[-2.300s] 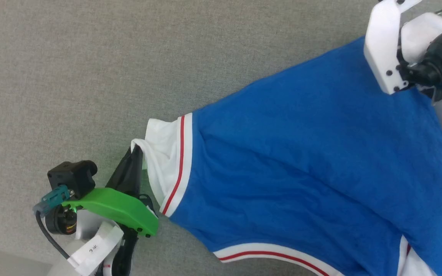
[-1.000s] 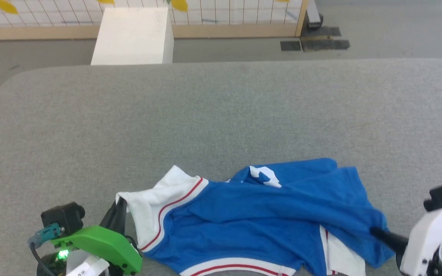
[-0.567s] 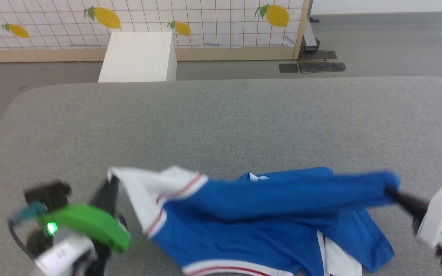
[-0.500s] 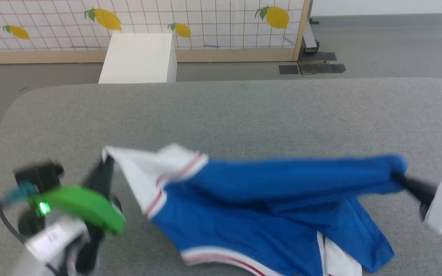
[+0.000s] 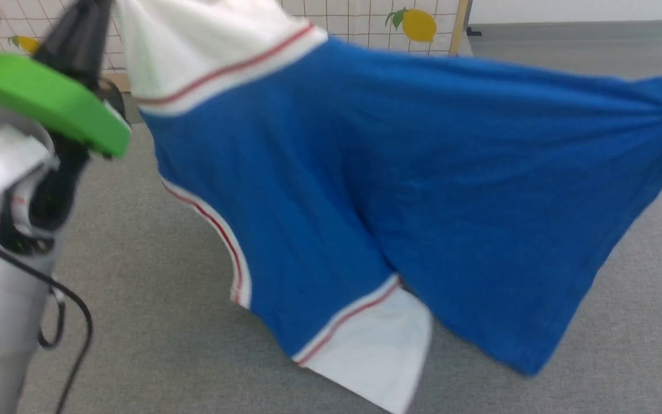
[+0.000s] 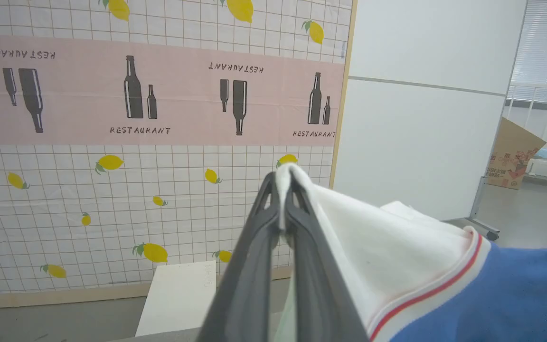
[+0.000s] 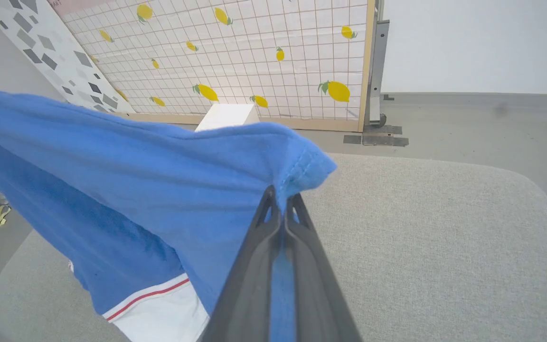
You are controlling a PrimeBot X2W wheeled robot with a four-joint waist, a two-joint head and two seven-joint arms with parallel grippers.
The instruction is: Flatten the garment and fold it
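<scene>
Two pinch grips, one garment (image 5: 423,172): left gripper (image 6: 281,179) clamped on white sleeve edge, right gripper (image 7: 281,195) on blue hem corner; cloth hangs spread above grey table (image 7: 444,247). Risk: shallow corner holds may slip under tension, dropping it crumpled

1. The garment (image 5: 423,172) hangs like a wide curtain between the left gripper (image 6: 283,183) and the right gripper (image 7: 280,199), and it closes the middle space above the worktop (image 7: 444,247).
2. To the right of the cloth the grey worktop is bare, so there is room to pass.
3. Beyond the far edge stand a white box (image 7: 226,116) and a lemon-patterned partition (image 7: 278,57), well apart from the grippers.
</scene>
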